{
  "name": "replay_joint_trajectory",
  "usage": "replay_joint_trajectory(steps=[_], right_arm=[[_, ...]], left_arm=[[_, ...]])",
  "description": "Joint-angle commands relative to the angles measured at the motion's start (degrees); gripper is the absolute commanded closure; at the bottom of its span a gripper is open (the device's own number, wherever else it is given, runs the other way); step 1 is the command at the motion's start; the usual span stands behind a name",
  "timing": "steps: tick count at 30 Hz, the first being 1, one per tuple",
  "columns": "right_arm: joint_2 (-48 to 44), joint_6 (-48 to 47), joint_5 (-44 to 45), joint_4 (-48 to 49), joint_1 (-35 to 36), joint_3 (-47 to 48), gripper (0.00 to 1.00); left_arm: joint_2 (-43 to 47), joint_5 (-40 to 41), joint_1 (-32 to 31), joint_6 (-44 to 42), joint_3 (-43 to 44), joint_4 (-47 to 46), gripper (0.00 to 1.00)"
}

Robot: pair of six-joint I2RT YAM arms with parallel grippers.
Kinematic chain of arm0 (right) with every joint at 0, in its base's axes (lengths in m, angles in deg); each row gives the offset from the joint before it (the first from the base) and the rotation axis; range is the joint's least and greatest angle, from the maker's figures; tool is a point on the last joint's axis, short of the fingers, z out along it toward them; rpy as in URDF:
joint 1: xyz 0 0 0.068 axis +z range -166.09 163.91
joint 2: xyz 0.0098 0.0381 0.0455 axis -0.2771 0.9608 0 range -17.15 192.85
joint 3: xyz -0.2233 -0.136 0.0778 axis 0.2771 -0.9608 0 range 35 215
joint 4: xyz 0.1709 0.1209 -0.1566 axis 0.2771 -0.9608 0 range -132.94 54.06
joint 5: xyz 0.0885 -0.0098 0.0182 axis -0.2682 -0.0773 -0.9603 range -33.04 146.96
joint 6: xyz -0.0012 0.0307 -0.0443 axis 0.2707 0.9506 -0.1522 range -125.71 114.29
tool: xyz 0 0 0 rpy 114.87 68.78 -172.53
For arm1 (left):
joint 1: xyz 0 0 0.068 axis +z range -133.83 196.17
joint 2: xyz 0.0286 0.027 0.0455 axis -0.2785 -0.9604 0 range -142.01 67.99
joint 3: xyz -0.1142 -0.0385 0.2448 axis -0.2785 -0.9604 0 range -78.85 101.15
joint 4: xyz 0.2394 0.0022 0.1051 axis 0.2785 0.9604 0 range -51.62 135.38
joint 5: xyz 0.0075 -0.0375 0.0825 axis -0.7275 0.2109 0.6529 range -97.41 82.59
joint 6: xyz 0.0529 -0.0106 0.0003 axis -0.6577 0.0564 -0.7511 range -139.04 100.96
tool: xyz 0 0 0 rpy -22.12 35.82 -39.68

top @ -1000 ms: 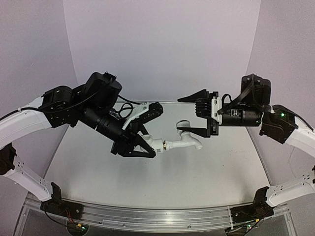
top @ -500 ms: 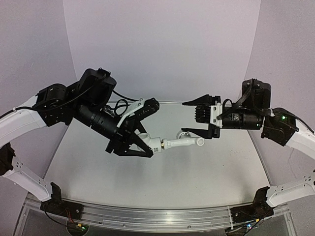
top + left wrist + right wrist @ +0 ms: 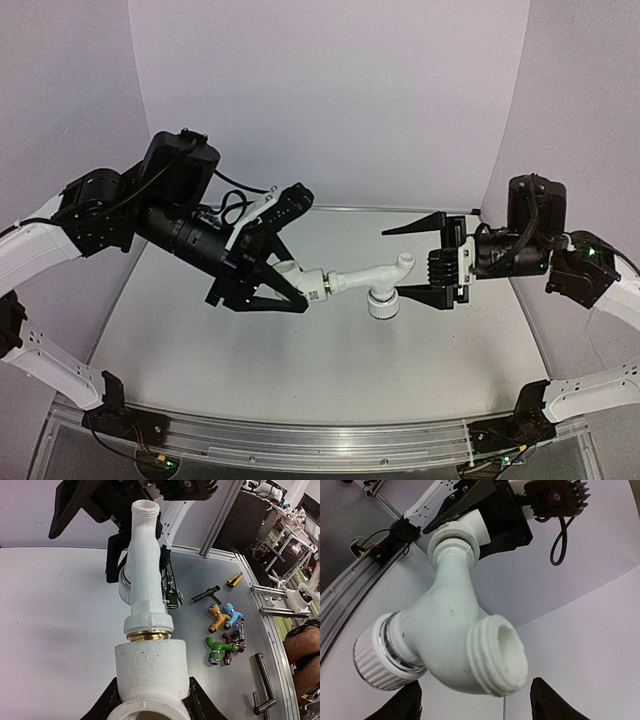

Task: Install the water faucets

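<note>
The left hand [image 3: 290,272] was clamped on the fitting [image 3: 305,283]. The tap [image 3: 372,276] stuck out of the fitting toward the right, in the air over the middle of the table [image 3: 300,350]. The right hand [image 3: 395,262] had its fingers apart, one above and one below the spout [image 3: 405,262]. In the right wrist view neither finger seemed to touch it.

Compared with one second before, the tap was turned about half a turn around its long axis. The knob [image 3: 382,303], which had pointed up, now hung down, and the spout, which had pointed down, now rose. The right hand also stood a little lower and nearer the right edge.

I judged this to be part of screwing the tap into the fitting. A ring of brass thread [image 3: 148,635] showed between them, so the joint was probably not yet tight.
</note>
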Motion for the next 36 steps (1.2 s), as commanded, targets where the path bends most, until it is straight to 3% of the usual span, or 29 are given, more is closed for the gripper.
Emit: replay_joint_trajectory(steps=[1,13,36], right_arm=[[1.7,5.1,-3.6,0.5,0.3,1.5,0.27],[1.8,17.5,-3.9,7.3,0.3,3.4,0.02],[0.6,17.2,-3.7,10.7,0.4,6.0,0.02]], left_arm=[[2.2,0.2,0.2,0.7,0.6,-5.9,1.0],[1.9,1.1,0.9,1.8,0.3,-6.2,1.0],[-2.6,-2.7,2.6,2.5,3.4,-1.5,1.0]])
